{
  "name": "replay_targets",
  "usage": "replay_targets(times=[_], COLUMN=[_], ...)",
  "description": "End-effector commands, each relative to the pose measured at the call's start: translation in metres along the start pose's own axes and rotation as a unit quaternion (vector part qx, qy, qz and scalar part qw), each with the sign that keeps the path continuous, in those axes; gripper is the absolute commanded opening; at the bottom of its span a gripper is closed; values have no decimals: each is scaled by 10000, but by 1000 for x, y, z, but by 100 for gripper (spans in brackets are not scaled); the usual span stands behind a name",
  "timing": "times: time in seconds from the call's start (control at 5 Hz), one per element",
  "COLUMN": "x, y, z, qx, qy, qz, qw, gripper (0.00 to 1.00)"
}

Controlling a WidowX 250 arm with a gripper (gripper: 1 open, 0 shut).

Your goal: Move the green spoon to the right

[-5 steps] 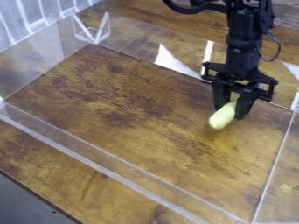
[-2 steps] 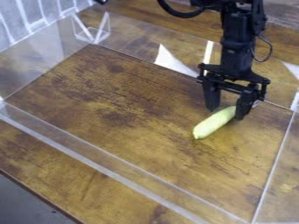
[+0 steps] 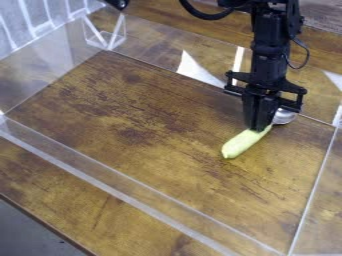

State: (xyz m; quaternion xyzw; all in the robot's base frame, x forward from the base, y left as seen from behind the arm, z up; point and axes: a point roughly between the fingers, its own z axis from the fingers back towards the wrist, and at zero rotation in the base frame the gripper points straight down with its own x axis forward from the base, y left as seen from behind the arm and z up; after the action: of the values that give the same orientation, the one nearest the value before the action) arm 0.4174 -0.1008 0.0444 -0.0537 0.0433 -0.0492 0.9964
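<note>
Yellow-green and thick-handled, the green spoon [image 3: 245, 142] lies flat on the wooden counter [image 3: 134, 110] in the right part of the frame, a little below the middle. Its long axis runs on a diagonal, from a rounded lower-left end up toward the upper right, where the far end passes under the robot's fingers; the metal bowl shows just behind and right of them. The black end effector [image 3: 262, 121] hangs straight down from the arm in the upper right of the frame. Its fingers are drawn close together at the spoon's upper-right end, and they look pinched on it, though the contact itself is too small to see clearly. Clear acrylic walls [image 3: 160, 213] fence the counter on all sides. A white paper scrap [image 3: 195, 68] lies near the back wall, left of the arm.
</note>
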Motion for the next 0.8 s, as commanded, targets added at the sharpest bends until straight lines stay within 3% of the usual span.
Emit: replay_targets(times=[0.0,0.2,0.4,0.6], x=[6,7,8,7], y=[4,5,6,7], z=[25,23,22,22], qx=[-57,-62,-63,-102], qy=[-297,-272,-234,-198], qz=[35,53,72,85], qw=[9995,9996,9997,9997], gripper=[100,0,0,100])
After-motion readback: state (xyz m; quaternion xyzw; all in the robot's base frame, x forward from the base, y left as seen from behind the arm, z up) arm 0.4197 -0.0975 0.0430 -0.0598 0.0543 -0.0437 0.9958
